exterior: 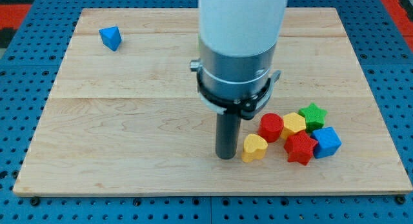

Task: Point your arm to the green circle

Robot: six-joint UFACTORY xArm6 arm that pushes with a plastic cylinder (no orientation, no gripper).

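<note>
No green circle shows in the camera view; the arm's body may hide part of the board. My tip [226,156] rests on the wooden board [129,133], just left of a yellow heart [254,148], close to touching it. To the right lies a cluster: a red cylinder [271,126], a yellow hexagon [294,124], a green star [313,115], a red star [300,148] and a blue cube [326,142]. The green star is the only green block in view.
A blue triangle [110,37] lies alone near the board's top left corner. The arm's white and grey body [240,50] covers the top middle of the board. A blue pegboard [26,88] surrounds the board.
</note>
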